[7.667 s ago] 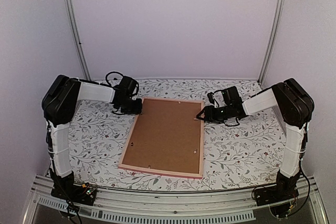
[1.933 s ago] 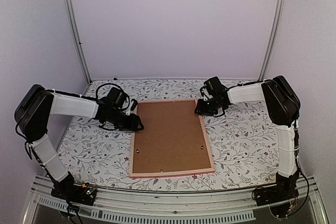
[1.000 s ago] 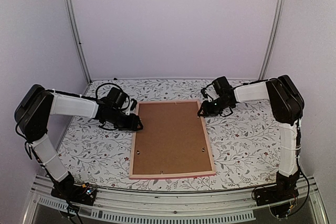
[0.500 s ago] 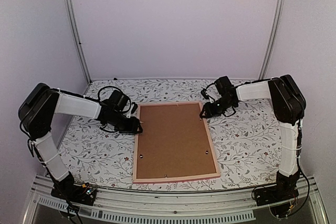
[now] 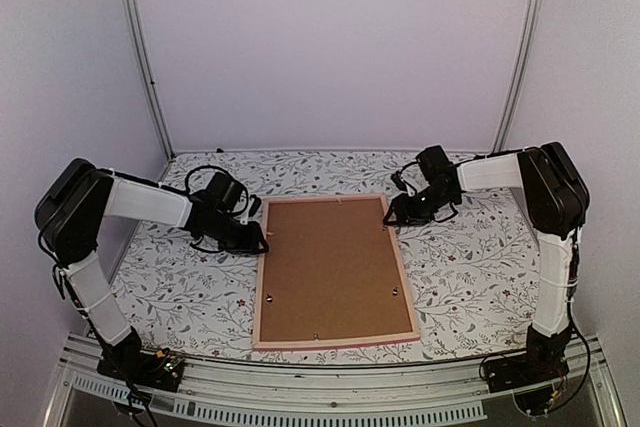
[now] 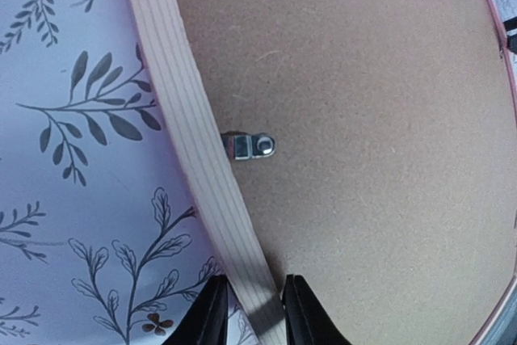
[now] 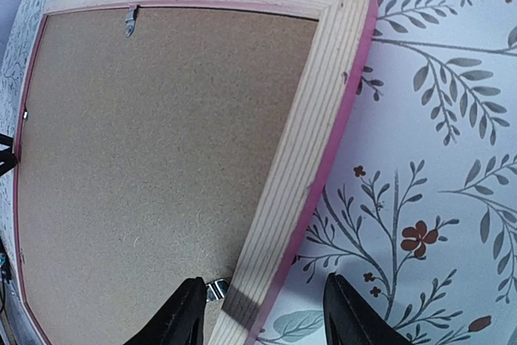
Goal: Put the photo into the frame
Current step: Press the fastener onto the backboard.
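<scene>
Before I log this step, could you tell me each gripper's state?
Left gripper: partly open, straddling the frame's left rail.
Right gripper: open, straddling its right rail.

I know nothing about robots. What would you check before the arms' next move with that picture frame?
1. Thin pink rectangular picture frame flat, back up: ok.
2. Brown backing board removed: not ok, it fills the frame.
3. Photo in sight: not ok, no view shows it.
4. Left pincer clamped on the left rail: cannot tell; it straddles it.
5. Right pincer open astride the right rail: ok.
</scene>
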